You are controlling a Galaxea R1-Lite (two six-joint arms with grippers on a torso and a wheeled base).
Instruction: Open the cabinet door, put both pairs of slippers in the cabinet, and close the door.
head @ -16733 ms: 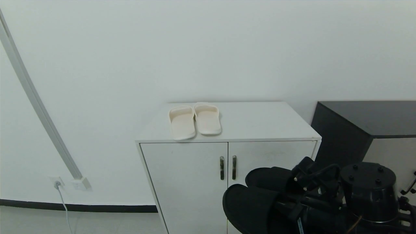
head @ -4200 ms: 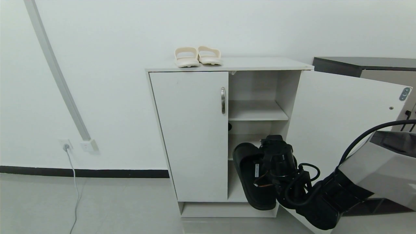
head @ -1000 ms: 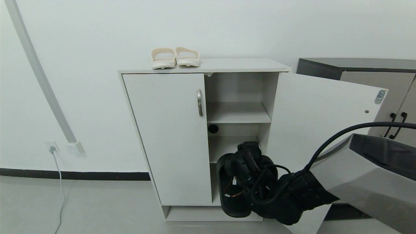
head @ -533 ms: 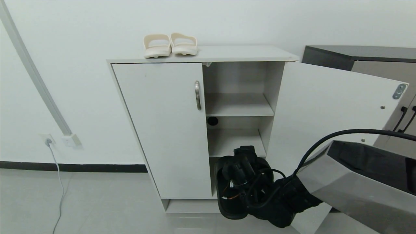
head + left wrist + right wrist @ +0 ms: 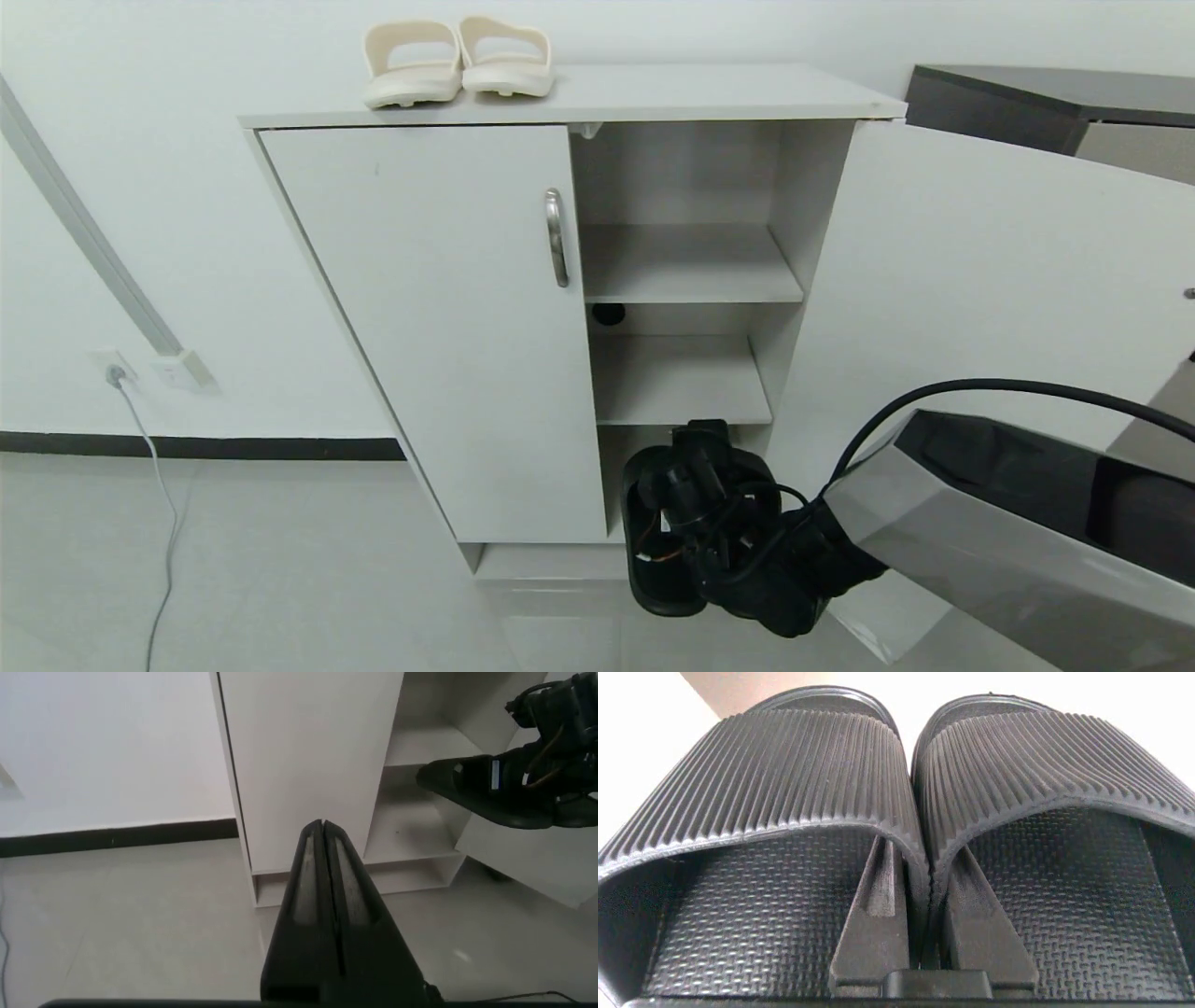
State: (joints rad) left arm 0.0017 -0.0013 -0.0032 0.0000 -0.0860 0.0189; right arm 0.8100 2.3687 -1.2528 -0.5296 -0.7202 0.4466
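Head view: right tool (image 5: 698,450) hides most of the black slippers (image 5: 652,562).

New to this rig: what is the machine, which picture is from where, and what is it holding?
A two-armed robot. The wide picture is from its head camera, the other two from its wrists. The white two-door cabinet has its right door open, left door shut; a pair of cream rubber slippers sits on top. The right gripper is shut on a pair of black ribbed rubber slippers, pinching their inner strap edges, at the lowest compartment's mouth. The left gripper is shut and empty, facing the cabinet.
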